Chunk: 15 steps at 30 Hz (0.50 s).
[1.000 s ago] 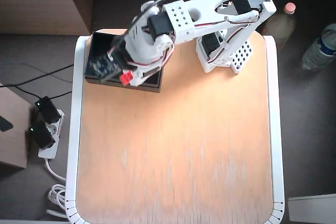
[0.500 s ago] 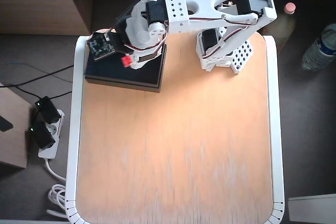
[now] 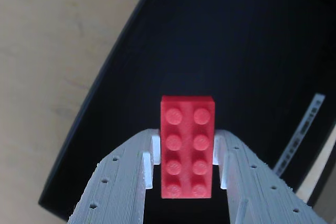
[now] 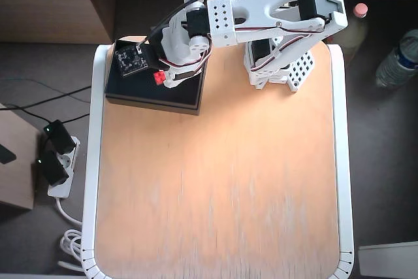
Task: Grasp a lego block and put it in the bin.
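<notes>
My hand [image 3: 186, 174] grips the red lego block [image 3: 187, 146] between both fingers, above the black bin [image 4: 153, 98] at the table's [image 4: 222, 194] far left corner.

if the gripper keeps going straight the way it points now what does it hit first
Probably the dark floor of the bin: the gripper, shut on the lego block, points down into it. Depth is unclear.

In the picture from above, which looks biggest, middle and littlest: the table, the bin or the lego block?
Largest to smallest in the overhead view:
1. Table
2. Bin
3. Lego block, a tiny red bit in the pincer over the bin
</notes>
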Each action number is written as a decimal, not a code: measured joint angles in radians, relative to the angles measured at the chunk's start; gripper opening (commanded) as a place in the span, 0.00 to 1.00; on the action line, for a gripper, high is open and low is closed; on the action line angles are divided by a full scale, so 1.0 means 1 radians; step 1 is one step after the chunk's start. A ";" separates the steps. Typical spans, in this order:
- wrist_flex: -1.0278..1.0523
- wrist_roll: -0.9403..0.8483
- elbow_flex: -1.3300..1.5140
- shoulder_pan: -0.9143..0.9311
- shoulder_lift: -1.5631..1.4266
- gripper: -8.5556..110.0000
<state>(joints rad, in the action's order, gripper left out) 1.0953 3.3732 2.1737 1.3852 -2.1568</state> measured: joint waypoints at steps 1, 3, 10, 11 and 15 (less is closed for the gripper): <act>-0.012 0.000 0.006 0.002 0.000 0.08; -0.040 0.002 0.020 0.006 0.000 0.08; -0.107 -0.002 0.066 0.011 0.000 0.08; -0.109 -0.002 0.066 0.012 0.000 0.08; -0.112 -0.002 0.066 0.015 0.000 0.12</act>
<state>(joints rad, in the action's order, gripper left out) 0.9833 3.3717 2.2396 1.4005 -2.1568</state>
